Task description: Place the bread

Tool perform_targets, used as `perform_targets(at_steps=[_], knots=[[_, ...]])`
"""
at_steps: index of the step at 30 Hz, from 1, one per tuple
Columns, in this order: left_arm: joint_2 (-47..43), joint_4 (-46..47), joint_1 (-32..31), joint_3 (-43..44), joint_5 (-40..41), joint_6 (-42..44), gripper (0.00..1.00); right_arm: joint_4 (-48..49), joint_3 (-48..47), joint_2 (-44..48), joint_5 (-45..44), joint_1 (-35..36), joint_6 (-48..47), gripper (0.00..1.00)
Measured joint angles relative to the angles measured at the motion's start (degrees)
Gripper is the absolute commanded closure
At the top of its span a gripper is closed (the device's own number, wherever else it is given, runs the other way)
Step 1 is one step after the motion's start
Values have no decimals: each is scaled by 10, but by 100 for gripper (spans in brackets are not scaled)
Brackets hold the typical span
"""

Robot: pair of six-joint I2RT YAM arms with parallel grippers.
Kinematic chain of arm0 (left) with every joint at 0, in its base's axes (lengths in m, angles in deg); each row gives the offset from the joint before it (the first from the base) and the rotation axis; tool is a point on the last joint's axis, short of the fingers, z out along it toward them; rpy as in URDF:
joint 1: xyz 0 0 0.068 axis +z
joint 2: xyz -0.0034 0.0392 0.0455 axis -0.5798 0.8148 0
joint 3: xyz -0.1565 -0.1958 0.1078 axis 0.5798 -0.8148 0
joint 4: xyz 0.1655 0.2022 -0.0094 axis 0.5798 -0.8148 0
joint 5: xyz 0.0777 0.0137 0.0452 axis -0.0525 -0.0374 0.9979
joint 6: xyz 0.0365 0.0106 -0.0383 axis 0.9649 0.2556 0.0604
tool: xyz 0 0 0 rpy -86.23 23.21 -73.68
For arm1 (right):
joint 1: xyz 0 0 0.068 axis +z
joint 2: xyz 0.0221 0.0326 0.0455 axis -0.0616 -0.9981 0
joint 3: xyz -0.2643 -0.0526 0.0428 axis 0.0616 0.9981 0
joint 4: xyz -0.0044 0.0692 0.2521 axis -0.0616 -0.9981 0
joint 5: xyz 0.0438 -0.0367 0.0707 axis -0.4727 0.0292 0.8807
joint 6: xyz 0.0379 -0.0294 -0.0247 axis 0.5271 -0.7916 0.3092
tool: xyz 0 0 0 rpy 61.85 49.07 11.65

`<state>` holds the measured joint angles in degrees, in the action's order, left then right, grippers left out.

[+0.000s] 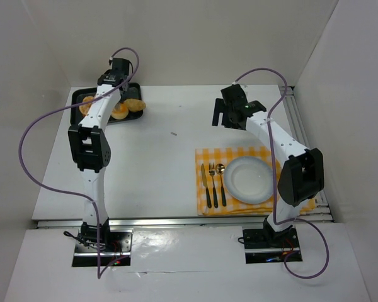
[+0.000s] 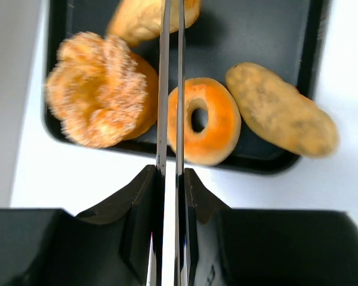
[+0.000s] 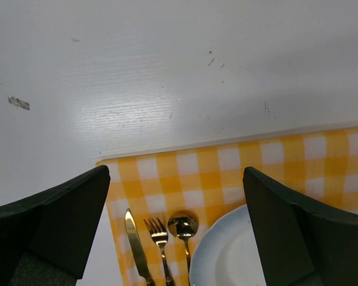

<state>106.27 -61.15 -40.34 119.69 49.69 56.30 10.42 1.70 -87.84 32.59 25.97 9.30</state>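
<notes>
Sugared pastry [image 2: 98, 89] blurred, top roll [image 2: 140, 18] cut off above, plate [image 3: 227, 256] cropped below.

**White counter with a black tray and a checked cloth**

The counter [image 1: 157, 170] in front of me is white, smooth and slightly glossy. Two things lie directly on it. A black tray [image 1: 75, 95] with a raised rim sits in the far left corner, its long side along the back edge. A yellow-and-white checked cloth [image 1: 206, 157] lies flat on the near right part, well apart from the tray, its near side close to the counter's front edge. Between the two, near the middle, the surface carries one small dark mark [image 1: 174, 133]. A metal rail [image 1: 176, 221] runs along the front edge.
</notes>
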Motion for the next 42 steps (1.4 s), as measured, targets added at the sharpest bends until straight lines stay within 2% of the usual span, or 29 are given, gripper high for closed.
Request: perform_targets(at_steps=[4, 8, 13, 17, 22, 30, 33, 38, 39, 41, 42], knots=[[-82, -26, -17, -11, 5, -7, 100, 0, -5, 3, 1, 0, 0, 0], [-207, -35, -28, -52, -78, -38, 100, -3, -9, 29, 4, 3, 0, 0], [-414, -8, -64, -240, -216, -105, 100, -14, -10, 115, -11, 8, -5, 0], [-496, 21, -144, -376, -299, -158, 100, -22, -33, 200, -41, 9, -21, 0], [-497, 48, -279, -458, -357, -200, 100, -21, -86, 289, -82, 9, -32, 0], [-425, 73, -495, -416, -325, -216, 100, -25, -96, 345, -97, 9, -31, 0], [-395, 73, -542, -400, -311, -216, 100, -34, -93, 344, -97, 9, -30, 0], [-356, 73, -575, -393, -295, -215, 100, -46, -90, 341, -100, 9, -30, 0], [-349, 73, -577, -391, -293, -214, 86, -47, -90, 341, -100, 9, -30, 0], [-331, 73, -583, -380, -292, -211, 67, -47, -89, 341, -101, 9, -30, 0], [-321, 73, -586, -372, -291, -208, 53, -47, -89, 341, -102, 9, -30, 0]])
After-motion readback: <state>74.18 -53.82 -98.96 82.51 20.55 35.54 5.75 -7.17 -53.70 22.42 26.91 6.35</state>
